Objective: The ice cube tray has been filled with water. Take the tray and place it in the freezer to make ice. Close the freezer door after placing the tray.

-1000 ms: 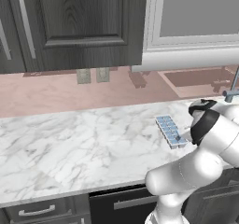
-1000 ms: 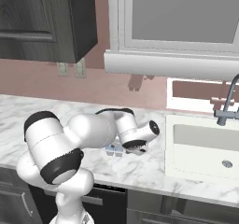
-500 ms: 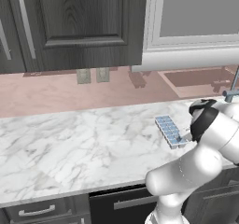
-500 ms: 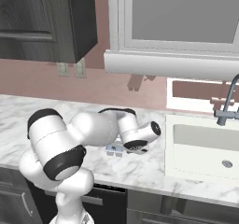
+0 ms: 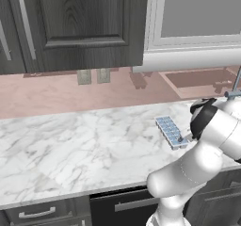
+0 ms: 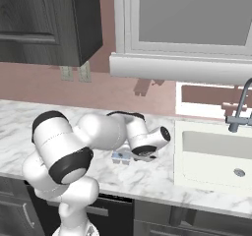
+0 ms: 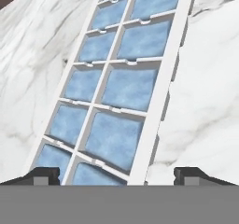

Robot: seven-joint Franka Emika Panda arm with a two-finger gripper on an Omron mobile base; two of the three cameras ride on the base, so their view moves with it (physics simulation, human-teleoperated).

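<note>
One tray (image 7: 123,80) matters here, and in the hand view it sits directly under the end effector (image 7: 116,174), running from the bottom centre of the frame up toward the top right. Its long axis leans a little right of vertical, and the two dark fingertips (image 7: 44,175) stand at the lower left and lower right corners, at the tray's near end. The fingers are spread wide, with most of the tray's short width lying between them and nothing pinched yet. The left tip looks just inside the left rim; the right tip stands clear of the right rim with bare marble showing between, so the tray is off-centre toward the left finger.

In the left base view the tray (image 5: 170,132) lies flat on the marble table (image 5: 70,149) at centre right of the frame, just left of the arm's dark wrist, long axis running from upper left to lower right. In the right base view its near end (image 6: 121,157) peeks out below the wrist at frame centre. The pale blue water (image 7: 128,85) fills the cells.

Judgement: the grasp is across the short axis, so a straight descent and a close should catch both long rims once a small shift toward the left rim has centred it. The tray must stay level to keep the water in. The freezer is out of frame.
</note>
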